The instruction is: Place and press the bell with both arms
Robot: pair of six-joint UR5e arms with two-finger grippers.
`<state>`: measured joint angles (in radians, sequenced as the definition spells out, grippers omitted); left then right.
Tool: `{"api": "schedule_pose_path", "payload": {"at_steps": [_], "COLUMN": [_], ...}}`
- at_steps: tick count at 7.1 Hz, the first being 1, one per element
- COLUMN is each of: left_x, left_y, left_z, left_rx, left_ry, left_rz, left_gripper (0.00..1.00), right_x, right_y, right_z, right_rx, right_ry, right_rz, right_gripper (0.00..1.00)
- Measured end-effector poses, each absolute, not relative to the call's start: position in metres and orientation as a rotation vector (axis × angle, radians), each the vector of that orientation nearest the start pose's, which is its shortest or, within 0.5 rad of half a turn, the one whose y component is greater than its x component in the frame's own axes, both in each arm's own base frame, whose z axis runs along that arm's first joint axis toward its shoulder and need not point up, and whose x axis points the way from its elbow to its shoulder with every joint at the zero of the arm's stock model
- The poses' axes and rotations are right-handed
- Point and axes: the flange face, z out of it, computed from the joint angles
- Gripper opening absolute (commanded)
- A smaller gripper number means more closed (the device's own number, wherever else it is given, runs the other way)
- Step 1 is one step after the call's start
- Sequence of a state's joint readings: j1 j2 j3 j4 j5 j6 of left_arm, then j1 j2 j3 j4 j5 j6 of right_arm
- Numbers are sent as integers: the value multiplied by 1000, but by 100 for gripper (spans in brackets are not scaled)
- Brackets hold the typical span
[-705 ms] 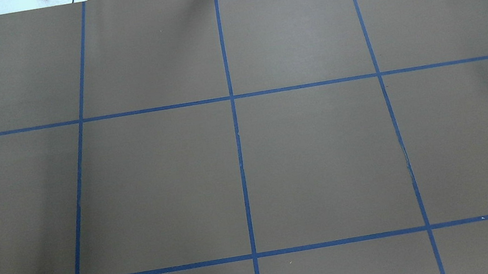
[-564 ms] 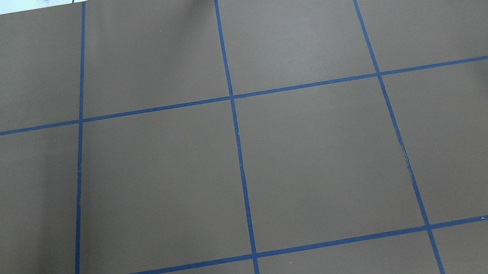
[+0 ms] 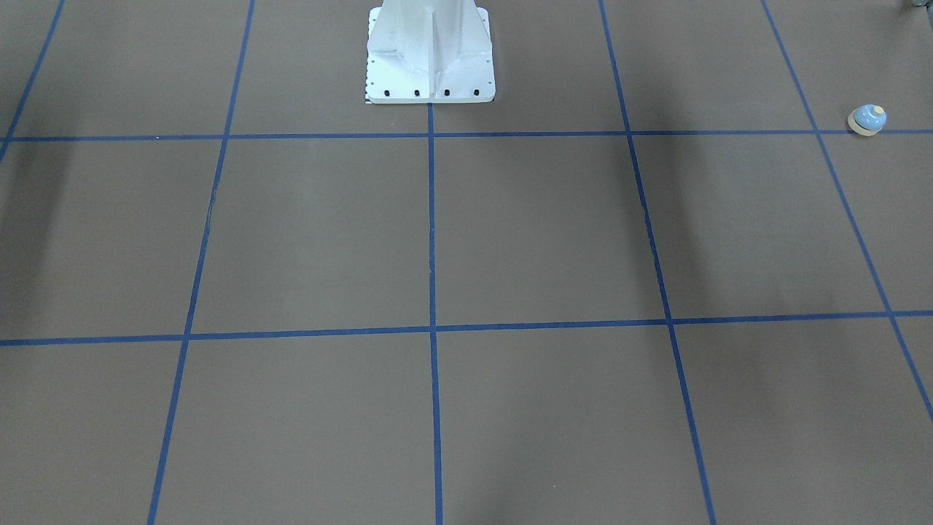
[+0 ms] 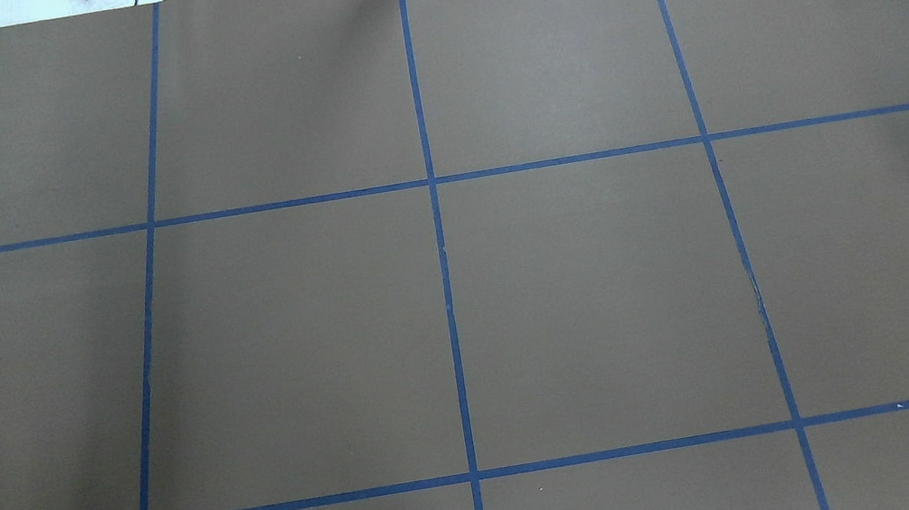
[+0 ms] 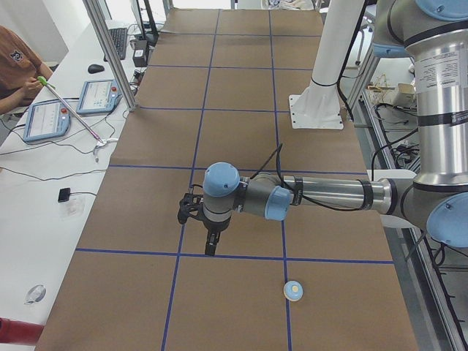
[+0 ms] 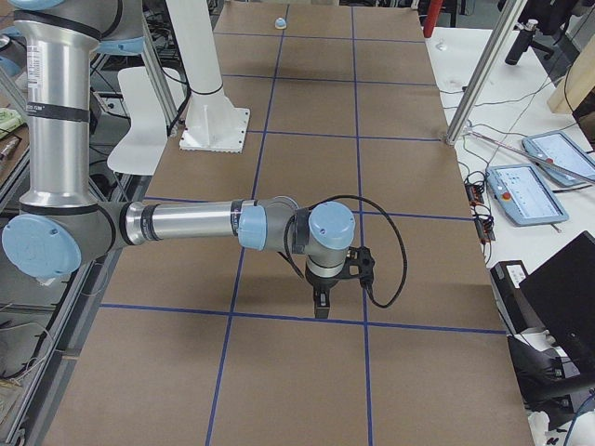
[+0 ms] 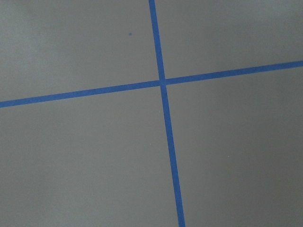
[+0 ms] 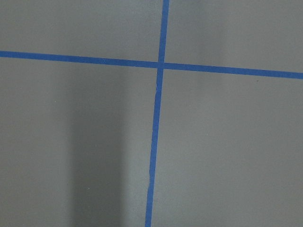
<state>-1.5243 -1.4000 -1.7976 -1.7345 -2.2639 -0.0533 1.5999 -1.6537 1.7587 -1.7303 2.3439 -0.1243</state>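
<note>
- Front: bell (image 3: 867, 120) sits on bench (image 3: 510, 233), far right edge.
- Left side: left hand (image 5: 210, 245) hangs near the bell, which lies nearer and right; I can't tell its opening.
- Right side: right hand (image 6: 321, 307) well apart from the bell at the far end; opening unclear too.

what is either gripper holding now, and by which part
Nothing, as far as shows: the bell sits free on the table, apart from the left gripper and right gripper.
</note>
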Motion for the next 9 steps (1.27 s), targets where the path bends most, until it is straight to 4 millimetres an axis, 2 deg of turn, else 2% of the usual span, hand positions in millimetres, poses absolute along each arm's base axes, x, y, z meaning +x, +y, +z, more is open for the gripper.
{"api": "schedule_pose_path", "payload": {"at_steps": [1,3,5,7,9], "left_x": [-55,-68,-64,-34,21], "left_y": [-434,-414,-391,-380,-372], "left_z": [591,531,487,464,454], "left_rx": [168,108,51,-2,-54], "left_ry": [614,435,349,276,207], "left_rz": [59,17,-110,-278,-491], "left_gripper": [100,100,100,100,100], "right_x": [77,77,77,77,77], "right_y": [-448,-449,-448,-448,-450], "right_z": [621,621,621,619,606], "right_rx": [8,9,9,13,38], "right_ry": [-775,-775,-776,-776,-774], "right_rz": [-69,-70,-70,-71,-82], "right_gripper": [100,100,100,100,100]}}
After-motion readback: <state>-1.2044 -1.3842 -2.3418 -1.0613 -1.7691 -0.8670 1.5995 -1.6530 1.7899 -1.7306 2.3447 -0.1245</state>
